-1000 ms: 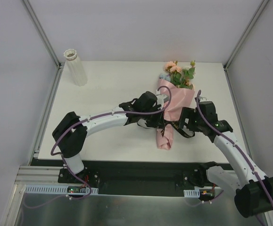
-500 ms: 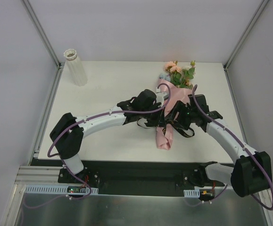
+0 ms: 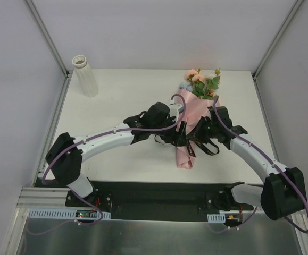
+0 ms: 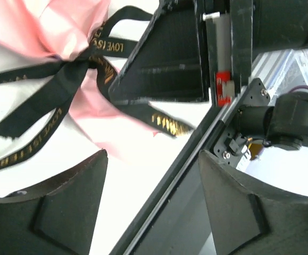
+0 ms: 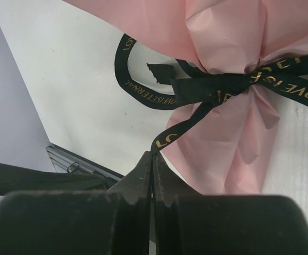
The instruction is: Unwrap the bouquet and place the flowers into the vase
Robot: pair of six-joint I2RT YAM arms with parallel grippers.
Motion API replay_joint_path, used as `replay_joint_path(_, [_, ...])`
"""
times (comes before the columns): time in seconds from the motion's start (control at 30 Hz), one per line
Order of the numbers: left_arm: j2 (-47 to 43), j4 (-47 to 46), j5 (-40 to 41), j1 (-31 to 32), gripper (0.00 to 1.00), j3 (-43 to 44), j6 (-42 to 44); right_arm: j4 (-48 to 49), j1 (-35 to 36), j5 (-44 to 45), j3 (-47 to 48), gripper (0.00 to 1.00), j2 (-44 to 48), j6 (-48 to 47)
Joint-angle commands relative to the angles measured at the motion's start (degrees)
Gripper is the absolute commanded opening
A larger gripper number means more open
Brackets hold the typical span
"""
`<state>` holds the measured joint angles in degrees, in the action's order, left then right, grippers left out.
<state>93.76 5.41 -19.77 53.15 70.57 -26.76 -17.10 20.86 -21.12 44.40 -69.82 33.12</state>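
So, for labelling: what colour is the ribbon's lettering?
Gold, on the black ribbon; clearest in right wrist view.

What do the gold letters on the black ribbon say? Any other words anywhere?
"LOVE IS ETERNAL": gold letters along the black ribbon tied round the bouquet.
"LOVE IS": the same ribbon in the left wrist view; the rest is blurred there.
Nothing else can be read.

The pink-wrapped bouquet [image 3: 195, 109] lies tied with black ribbon [image 5: 217, 85], flowers [image 3: 200, 82] pointing away, well apart from the upright white vase [image 3: 85, 76].
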Motion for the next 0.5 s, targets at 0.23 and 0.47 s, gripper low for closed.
replay_joint_path(0.23, [-5.6, -3.5, -7.3, -14.1, 0.59, -8.3, -5.9, -1.5, -0.2, 1.1, -0.3, 0.01, 6.1, -11.2])
replay_joint_path(0.47, [7.1, -7.3, -13.4, -13.9, 0.42, 0.8, -3.7, -2.7, -0.3, 0.8, 0.5, 0.01, 6.6, -12.8])
